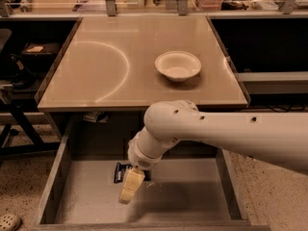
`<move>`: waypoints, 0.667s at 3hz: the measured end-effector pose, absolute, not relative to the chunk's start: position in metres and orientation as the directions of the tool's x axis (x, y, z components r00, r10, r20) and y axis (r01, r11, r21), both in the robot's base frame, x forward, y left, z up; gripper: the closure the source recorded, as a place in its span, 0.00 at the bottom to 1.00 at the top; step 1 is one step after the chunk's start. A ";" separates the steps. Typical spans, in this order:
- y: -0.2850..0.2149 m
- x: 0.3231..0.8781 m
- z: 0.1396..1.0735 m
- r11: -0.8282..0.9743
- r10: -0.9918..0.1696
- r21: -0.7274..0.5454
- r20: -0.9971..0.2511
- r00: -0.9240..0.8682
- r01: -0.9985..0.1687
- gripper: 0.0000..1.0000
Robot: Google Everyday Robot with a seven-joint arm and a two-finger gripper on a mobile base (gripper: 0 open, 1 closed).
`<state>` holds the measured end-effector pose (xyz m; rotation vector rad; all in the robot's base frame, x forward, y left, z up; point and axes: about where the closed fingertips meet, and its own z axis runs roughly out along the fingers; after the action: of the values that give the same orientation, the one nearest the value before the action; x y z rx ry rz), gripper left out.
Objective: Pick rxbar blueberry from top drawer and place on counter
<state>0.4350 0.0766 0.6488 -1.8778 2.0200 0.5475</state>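
Camera view. The drawer (192, 198) stands open below the front edge of the counter (120, 81). The bar (121, 172) lies flat on the drawer floor, left of centre, toward the back. The gripper (131, 186) hangs inside the drawer, overlapping the bar's right end; whether it is spread or closed cannot be told. The arm (221, 134) crosses above the drawer's right half, hiding part of its back wall. A bowl (178, 65) sits on the counter behind the drawer.

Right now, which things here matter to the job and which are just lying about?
Job: rxbar blueberry, top drawer, counter, claw low in the drawer by the bar.
Lying about: white bowl on the counter, shoe left of the drawer.
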 end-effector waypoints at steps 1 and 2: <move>0.078 0.436 0.647 0.060 -0.868 0.057 -0.489 -0.080 -0.997 0.00; 0.076 0.434 0.628 0.069 -0.860 0.059 -0.502 -0.089 -0.996 0.00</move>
<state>0.4344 0.0761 0.6282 -1.8545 2.0183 0.5630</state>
